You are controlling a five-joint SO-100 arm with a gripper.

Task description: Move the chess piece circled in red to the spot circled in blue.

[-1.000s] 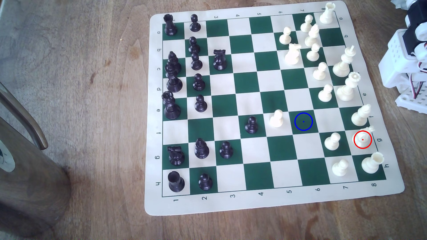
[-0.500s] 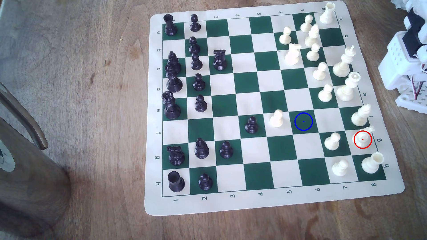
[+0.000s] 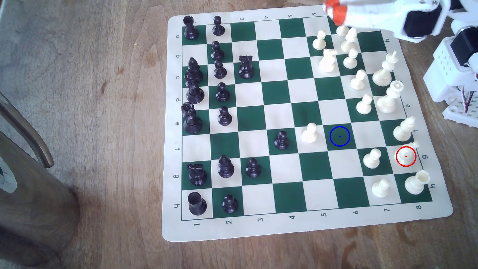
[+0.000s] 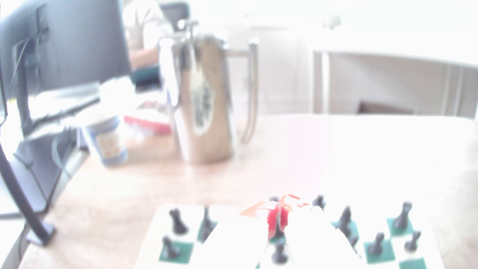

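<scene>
The chess piece [image 3: 406,155], a cream knight inside the red ring, stands on a light square near the board's edge on the exterior view's right. The spot [image 3: 340,136], a dark green square with a blue ring and centre dot, is bare and lies two files toward the exterior view's left. My gripper [image 3: 333,13], white with orange tips, hovers over the far edge of the board, well away from both. In the blurred, washed-out wrist view the gripper [image 4: 278,219] has its red tips together with nothing between them, and black pieces show beyond it.
Around the knight stand a cream pawn [image 3: 372,157], a bishop [image 3: 403,129] and a rook [image 3: 416,183]. Another cream pawn [image 3: 309,133] is beside the ringed square. A metal jug [image 3: 31,181] sits off the board on the exterior view's left. The arm's base [image 3: 455,77] is at the right.
The arm has swung in from the exterior view's right, so the gripper now reaches over the board's far edge. No chess piece has moved.
</scene>
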